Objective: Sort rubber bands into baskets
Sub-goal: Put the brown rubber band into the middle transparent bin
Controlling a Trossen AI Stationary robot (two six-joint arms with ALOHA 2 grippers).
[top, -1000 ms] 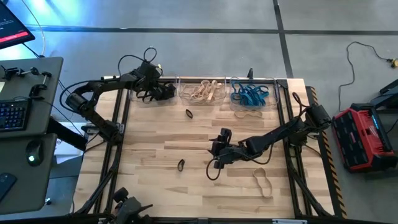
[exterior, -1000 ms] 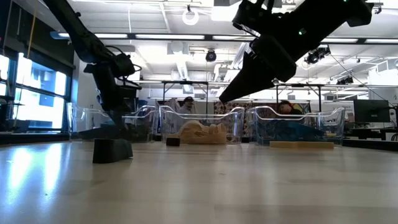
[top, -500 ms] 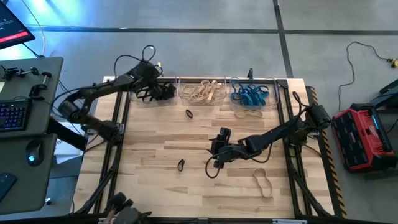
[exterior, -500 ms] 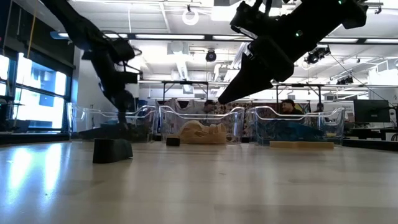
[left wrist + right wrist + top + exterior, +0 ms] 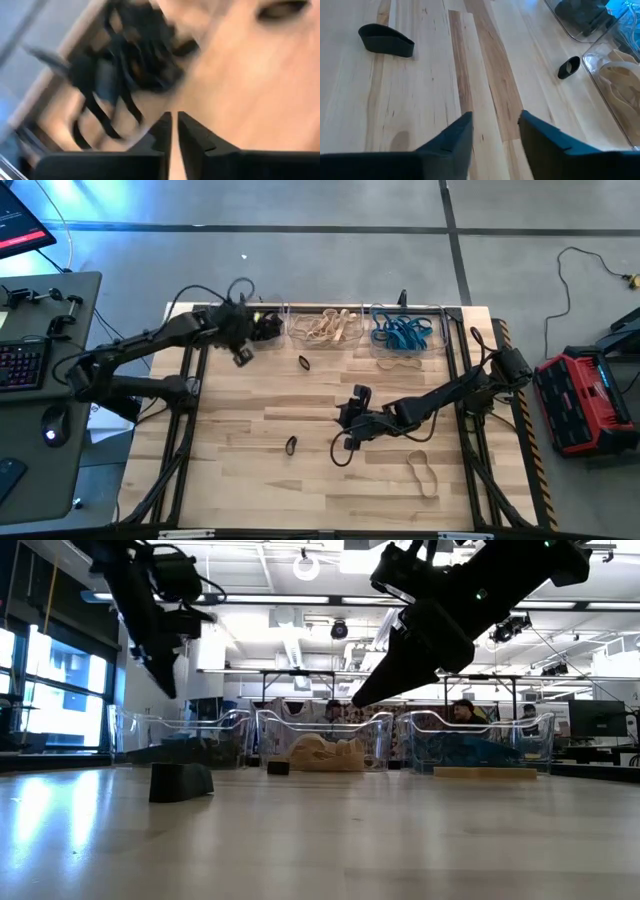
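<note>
Nearest the front edge of the table (image 5: 240,480), a tan rubber band (image 5: 421,471) lies flat as a long loop toward the right, and a small black band (image 5: 291,445) stands on edge left of centre, well apart from it. Just above the wood between them, the right gripper (image 5: 347,442) hovers; its two fingers (image 5: 451,134) stand apart with bare planks showing between them and nothing held. Farther back, another small black band (image 5: 304,362) sits alone on the boards, and a tan loop (image 5: 398,363) lies just in front of the right-hand basket. Beside the left-hand basket, raised off the table, the left gripper (image 5: 242,356) has its fingers (image 5: 192,137) drawn nearly together with only a narrow slit between them, and nothing gripped. Along the far edge stand the three clear baskets in a row: the left basket (image 5: 262,330) holds a dark tangle of black bands, the middle basket (image 5: 327,328) a heap of tan bands, and the right basket (image 5: 405,331) a pile of blue bands
</note>
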